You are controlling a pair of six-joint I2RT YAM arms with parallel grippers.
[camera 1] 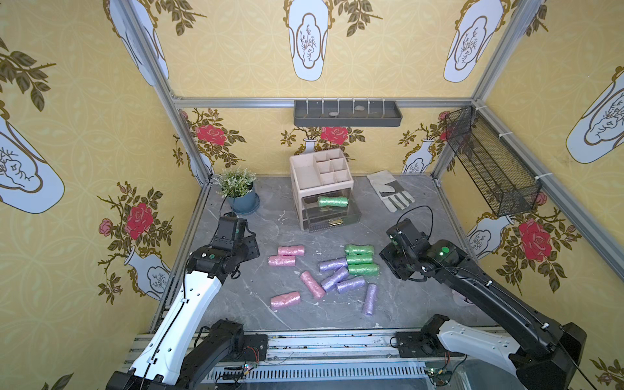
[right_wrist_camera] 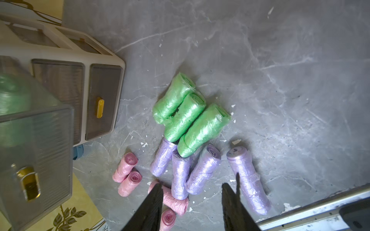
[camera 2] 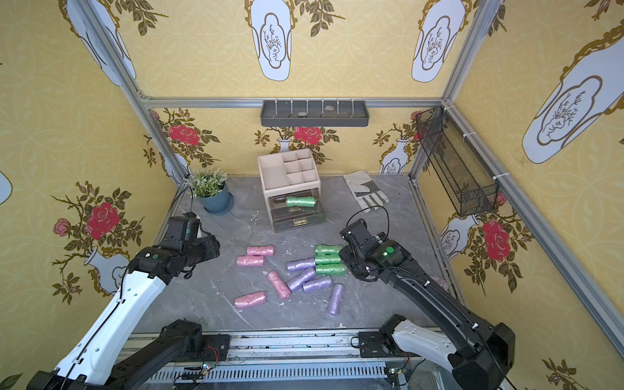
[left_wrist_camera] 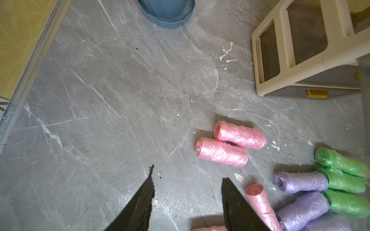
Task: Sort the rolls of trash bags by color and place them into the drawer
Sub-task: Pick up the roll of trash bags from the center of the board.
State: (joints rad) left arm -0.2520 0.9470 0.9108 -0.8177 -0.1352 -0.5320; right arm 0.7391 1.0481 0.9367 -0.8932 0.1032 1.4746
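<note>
The chest [camera 1: 305, 175] stands at the back of the counter [camera 1: 256, 304]. Its top drawer [camera 1: 317, 225] is pulled out, and one green roll [camera 1: 333, 201] lies across it. A potted plant [camera 1: 240, 192] stands to the chest's left and a work glove [camera 1: 391, 190] lies to its right, both off to the sides of the drawer front.

The other eleven rolls lie loose on the counter in front of the chest. Three green rolls [camera 1: 359, 259] lie side by side and touching, just beside the right arm's wrist. Three purple rolls [camera 1: 334, 278] are bunched against them. In the right wrist view the nearest green one [right_wrist_camera: 202, 130] overlaps the ends of two of the purple. A fourth purple roll [camera 1: 369, 299] lies apart, nearer the front edge.

Two pink rolls [camera 1: 291, 250] lie touching side by side. A slanted pink roll [camera 1: 312, 284] lies just beside the purple bunch, and a last pink roll [camera 1: 285, 300] lies alone.

The left gripper [left_wrist_camera: 188, 173] has its jaws apart and empty over bare counter, left of the pink pair. The slanted pink roll's end is near one finger. The right gripper [right_wrist_camera: 192, 185] also has its jaws apart and empty, above the counter beside the green rolls. In both top views the wrists hide the fingers.

A grey tray [camera 1: 347, 116] hangs on the back wall and a mesh basket [camera 1: 489, 165] hangs on the right wall, both up off the counter.
</note>
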